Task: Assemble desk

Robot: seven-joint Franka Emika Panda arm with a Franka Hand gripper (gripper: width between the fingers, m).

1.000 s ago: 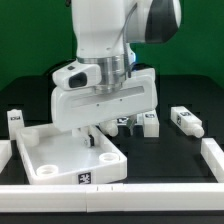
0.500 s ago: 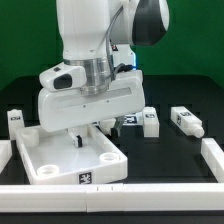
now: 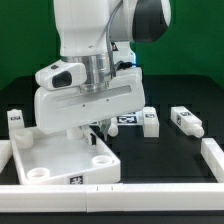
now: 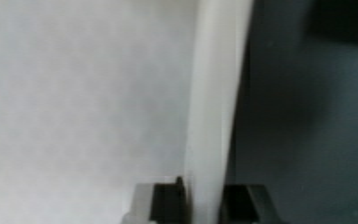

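White border rails (image 3: 160, 193) edge the black worktop (image 3: 165, 155); a green backdrop (image 3: 25, 50) stands behind.

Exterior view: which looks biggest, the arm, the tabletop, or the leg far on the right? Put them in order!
1. arm: fills a large part of the picture.
2. tabletop: wide, though the arm hides part of it.
3. leg: clearly the smallest.

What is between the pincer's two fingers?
The thin white rim of the tabletop, pinched between the fingers of the shut pincer. The wrist view shows it.
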